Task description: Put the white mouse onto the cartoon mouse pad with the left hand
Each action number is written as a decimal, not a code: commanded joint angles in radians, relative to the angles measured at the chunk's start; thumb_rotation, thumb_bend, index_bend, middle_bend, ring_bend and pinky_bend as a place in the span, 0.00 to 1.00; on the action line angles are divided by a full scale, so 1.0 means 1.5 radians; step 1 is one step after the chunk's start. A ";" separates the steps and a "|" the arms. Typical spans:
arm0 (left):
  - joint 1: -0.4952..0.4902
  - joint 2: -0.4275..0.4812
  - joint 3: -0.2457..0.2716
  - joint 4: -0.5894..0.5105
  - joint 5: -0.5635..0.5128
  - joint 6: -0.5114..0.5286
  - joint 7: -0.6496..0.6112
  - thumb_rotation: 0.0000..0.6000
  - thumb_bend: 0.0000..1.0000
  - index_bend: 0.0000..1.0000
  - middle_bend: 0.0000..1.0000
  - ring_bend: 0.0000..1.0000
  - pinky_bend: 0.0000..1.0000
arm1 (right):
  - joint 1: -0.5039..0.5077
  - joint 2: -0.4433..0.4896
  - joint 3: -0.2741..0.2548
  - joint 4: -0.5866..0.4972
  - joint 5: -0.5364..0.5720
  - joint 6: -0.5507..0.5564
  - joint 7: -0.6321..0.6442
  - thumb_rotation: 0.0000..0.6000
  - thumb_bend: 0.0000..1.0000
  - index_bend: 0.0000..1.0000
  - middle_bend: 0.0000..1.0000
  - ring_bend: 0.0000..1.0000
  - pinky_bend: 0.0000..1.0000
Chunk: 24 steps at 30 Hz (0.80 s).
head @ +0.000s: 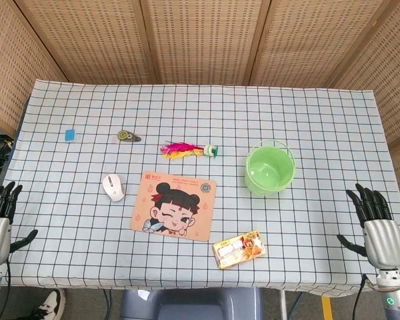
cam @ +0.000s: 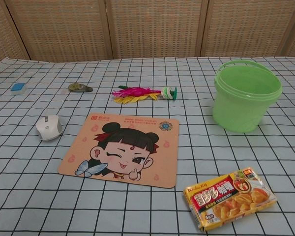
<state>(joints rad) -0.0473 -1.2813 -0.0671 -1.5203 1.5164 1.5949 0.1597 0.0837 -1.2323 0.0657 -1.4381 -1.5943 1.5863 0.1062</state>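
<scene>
Checked tablecloth (head: pixel 207 110) before woven screens, both hands idle at the near corners.
White mouse (head: pixel 113 187) lies just left of the cartoon mouse pad (head: pixel 174 206); left hand (head: pixel 0 217) and right hand (head: pixel 375 217) hold nothing, fingers spread.

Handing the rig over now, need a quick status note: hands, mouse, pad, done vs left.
Left hand: open, holds nothing, at the near left table edge, apart from the mouse.
Right hand: open, holds nothing, at the near right edge.
White mouse: on the checked cloth just left of the cartoon mouse pad, off the pad, untouched.
Pad lies flat in the near middle of the table, nothing on it.
Nearby: green bucket to the right, snack packet near the pad's right front corner.
Done: nothing yet.
Left: reach with the left hand, grip the mouse, set it on the pad, let go.
</scene>
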 commanded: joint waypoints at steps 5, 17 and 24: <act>0.001 -0.001 0.003 0.001 0.004 0.001 0.002 1.00 0.00 0.00 0.00 0.00 0.00 | -0.001 0.002 0.000 -0.001 -0.001 0.002 0.003 1.00 0.08 0.10 0.00 0.00 0.00; -0.008 -0.001 0.005 0.008 0.005 -0.015 0.003 1.00 0.00 0.00 0.00 0.00 0.00 | 0.001 0.002 0.002 0.000 0.007 -0.006 -0.001 1.00 0.08 0.11 0.00 0.00 0.00; -0.011 -0.002 0.006 0.013 0.012 -0.013 -0.001 1.00 0.00 0.00 0.00 0.00 0.00 | 0.001 0.002 0.003 0.002 0.010 -0.010 0.003 1.00 0.08 0.11 0.00 0.00 0.00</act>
<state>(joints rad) -0.0627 -1.2843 -0.0581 -1.5017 1.5341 1.5745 0.1584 0.0857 -1.2287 0.0700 -1.4351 -1.5788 1.5712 0.1108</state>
